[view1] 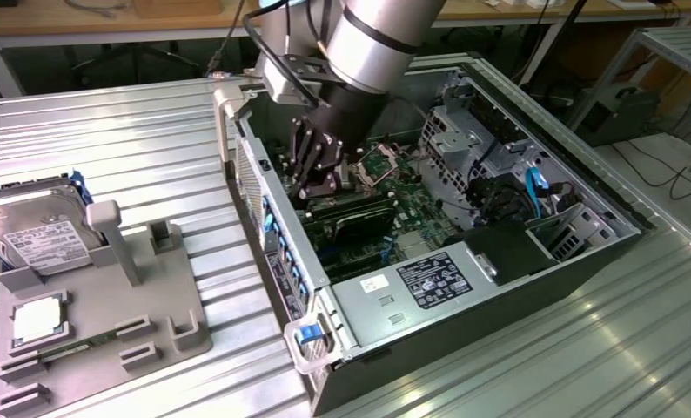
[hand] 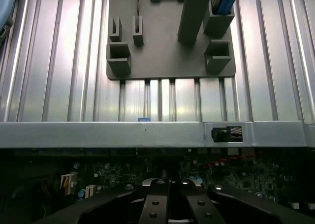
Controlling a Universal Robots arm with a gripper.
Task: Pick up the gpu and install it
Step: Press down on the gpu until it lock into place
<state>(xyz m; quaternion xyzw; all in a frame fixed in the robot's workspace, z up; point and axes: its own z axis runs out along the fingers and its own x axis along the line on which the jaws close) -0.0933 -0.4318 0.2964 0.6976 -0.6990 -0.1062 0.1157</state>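
**Gripper low inside the open case**

The gripper (view1: 322,187), jaws together, reaches into the computer case (view1: 578,261) at centre frame. The gpu (view1: 363,225) sits on the motherboard (view1: 421,209) just below its fingertips, seemingly apart.

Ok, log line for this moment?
gripper: shut, inside case | gpu: on motherboard under gripper | tray: gpu slot empty
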